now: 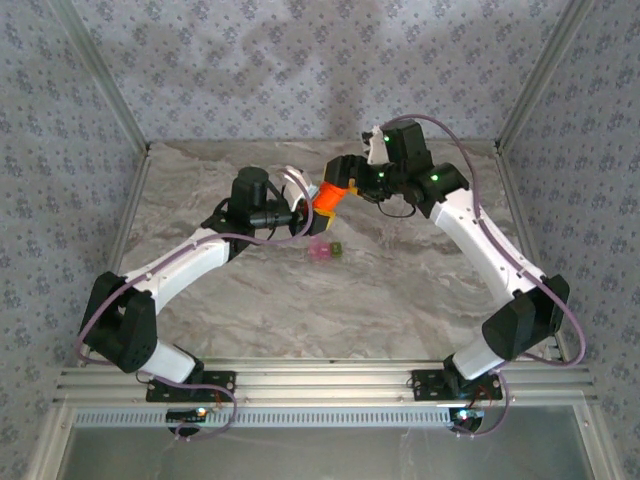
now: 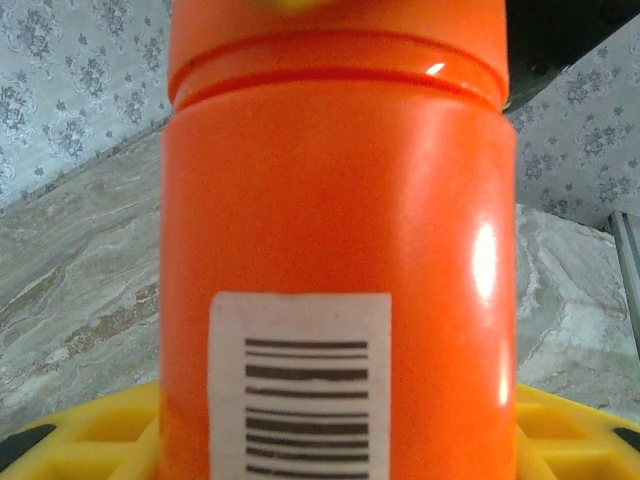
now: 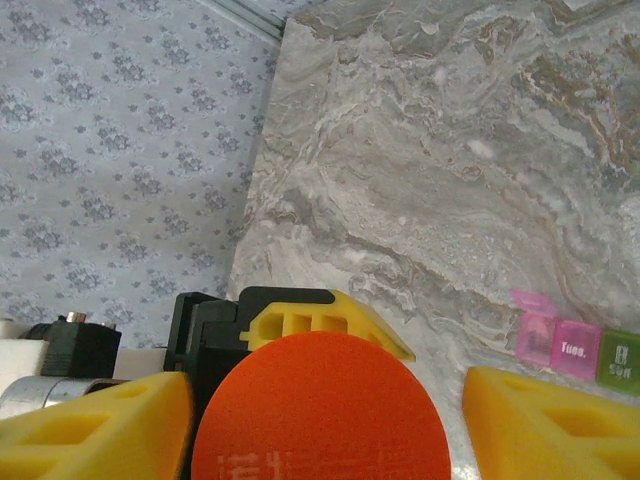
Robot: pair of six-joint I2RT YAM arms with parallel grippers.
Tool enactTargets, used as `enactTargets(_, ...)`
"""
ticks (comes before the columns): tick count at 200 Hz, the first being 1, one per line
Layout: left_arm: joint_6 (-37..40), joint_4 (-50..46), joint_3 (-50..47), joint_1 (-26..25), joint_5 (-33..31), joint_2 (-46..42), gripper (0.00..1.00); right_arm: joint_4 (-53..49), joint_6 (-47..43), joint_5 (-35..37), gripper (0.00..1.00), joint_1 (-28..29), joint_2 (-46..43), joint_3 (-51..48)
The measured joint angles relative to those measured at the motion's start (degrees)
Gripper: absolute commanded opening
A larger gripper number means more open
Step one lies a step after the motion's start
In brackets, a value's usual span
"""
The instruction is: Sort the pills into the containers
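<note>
My left gripper (image 1: 303, 212) is shut on an orange bottle (image 1: 328, 198) with a barcode label (image 2: 300, 385), held off the table and tilted toward the right arm. In the left wrist view the bottle (image 2: 335, 200) stands between yellow fingers (image 2: 90, 435). My right gripper (image 1: 352, 180) straddles the round orange cap (image 3: 320, 410). Its left finger (image 3: 95, 430) meets the cap, while the right one (image 3: 550, 425) stands a little apart from it, so it is open. The containers (image 1: 326, 251), a small joined row of two pink and one green, sit on the table below the bottle. The pills are out of view.
The marble table (image 1: 400, 290) is bounded by a metal frame with patterned walls (image 1: 250, 70) at the back and sides. Both arm bases stand on the rail at the near edge (image 1: 320, 380).
</note>
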Motion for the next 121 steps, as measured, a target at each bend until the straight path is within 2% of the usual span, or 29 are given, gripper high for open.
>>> enactTargets(19, 0.00, -0.15, 0.00, 0.00, -0.02, 0.00, 0.00, 0.02, -0.28, -0.37, 0.46, 0.00, 0.00, 0.02)
enactTargets(48, 0.33, -0.17, 0.00, 0.00, 0.02, 0.00, 0.00, 0.20, -2.49, -1.46, 0.42, -0.15, 0.00, 0.04)
enactTargets(65, 0.42, -0.09, 0.20, 0.00, 0.04, 0.00, 0.00, 0.79, -6.40, -3.39, 0.45, -0.74, 0.02, 0.04)
enactTargets(96, 0.85, 0.37, 0.57, 0.00, 0.26, -0.11, 0.00, 5.16, -21.22, -12.22, 0.49, -3.06, -0.04, -1.88)
enactTargets(113, 0.90, 0.39, 0.57, 0.00, 0.26, -0.15, 0.00, 8.44, -24.83, -17.03, 0.51, -4.83, -0.02, -3.78)
enactTargets(121, 0.83, 0.42, 0.57, -0.02, 0.24, -0.15, 0.00, 9.81, -25.94, -19.54, 0.56, -5.66, 0.07, -4.63)
